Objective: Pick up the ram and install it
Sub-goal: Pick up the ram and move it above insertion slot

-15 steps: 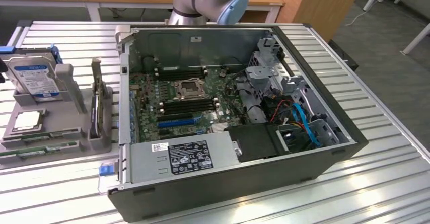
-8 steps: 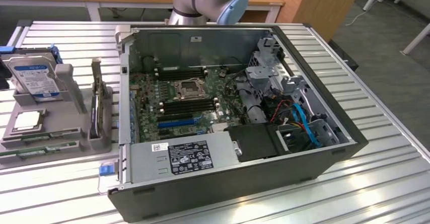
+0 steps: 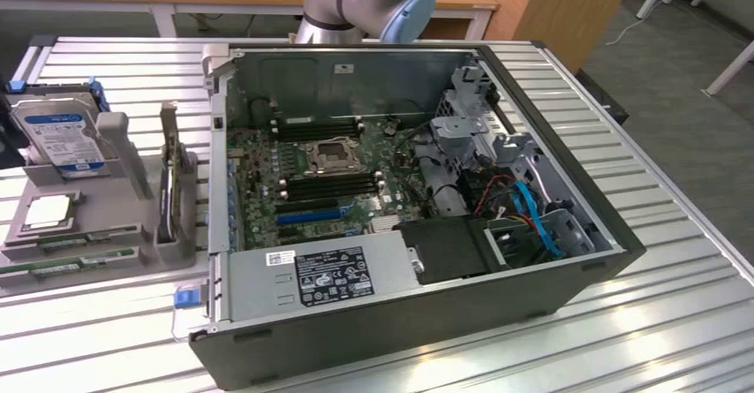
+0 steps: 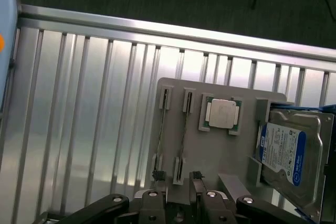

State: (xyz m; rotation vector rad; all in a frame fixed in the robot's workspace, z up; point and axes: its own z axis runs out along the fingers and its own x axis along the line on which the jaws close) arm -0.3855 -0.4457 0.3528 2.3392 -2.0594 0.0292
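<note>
One slatted metal table is carrying everything in the scene. Standing on it, an open computer case is showing its motherboard, a labelled power supply is sitting along one edge of the case, and the robot arm is rising behind it. Just beside the case, a grey holder is lying flat on the slats. The gripper is hovering over the holder's near end, so the holder is stretching away straight in front of the fingers. Those fingers are standing spread apart and are gripping nothing; their tips are not touching the holder.

Off to one side of the fingers, a blue-labelled hard drive is leaning in its cradle at the holder's edge. Ahead of the fingers and a little toward the hard drive, a square silver processor is sitting in its own pocket.

Closest of all, the ram is standing on edge in a narrow slot of the holder, running lengthwise away from the fingers, with its near end lining up roughly with the gap between them. A second ram stick is standing in the neighbouring slot, parallel to the first. It is lying roughly in line with the finger farther from the hard drive. Both sticks are resting in the holder, apart from the motherboard
</note>
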